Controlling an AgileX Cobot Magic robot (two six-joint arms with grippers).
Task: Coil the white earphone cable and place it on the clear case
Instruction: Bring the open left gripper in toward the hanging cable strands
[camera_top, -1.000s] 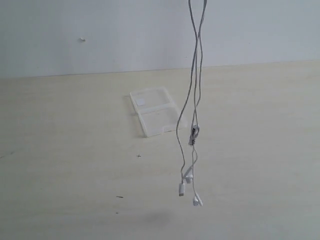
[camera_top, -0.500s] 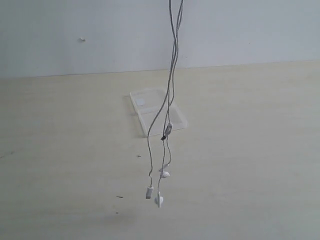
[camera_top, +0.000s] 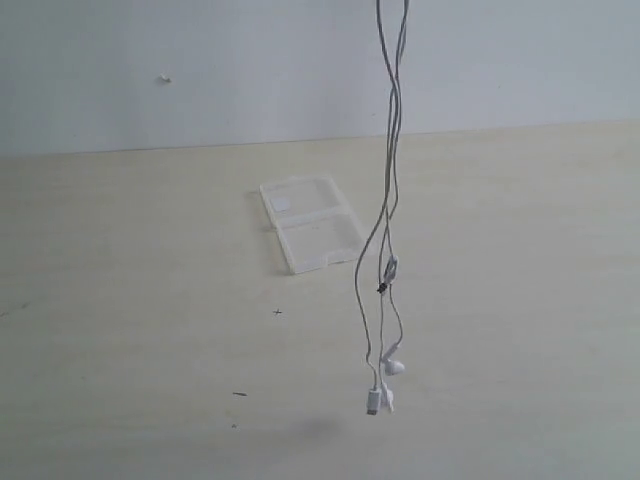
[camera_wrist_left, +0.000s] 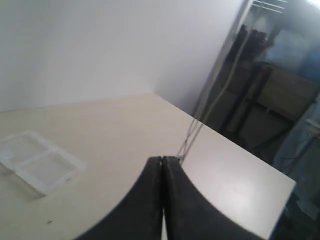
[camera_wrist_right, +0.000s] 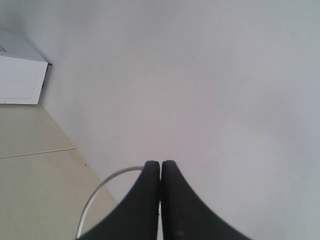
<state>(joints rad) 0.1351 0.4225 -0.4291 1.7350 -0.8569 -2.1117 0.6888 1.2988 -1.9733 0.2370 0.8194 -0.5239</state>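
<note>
The white earphone cable (camera_top: 385, 200) hangs loose, not yet on the clear case (camera_top: 312, 225). The right gripper (camera_wrist_right: 160, 162) seemingly pinches it, and the left gripper (camera_wrist_left: 163, 158) has its jaws together.

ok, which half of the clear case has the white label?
The far half of the clear case, toward the wall: white label at its corner. The near half is plain.

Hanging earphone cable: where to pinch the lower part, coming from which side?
Pinch the white earphone cable mid-run, where its strands hang together, above the split over the inline remote. Come in level from the side, across the vertical run; lower, the earbuds and plug dangle apart.
</note>
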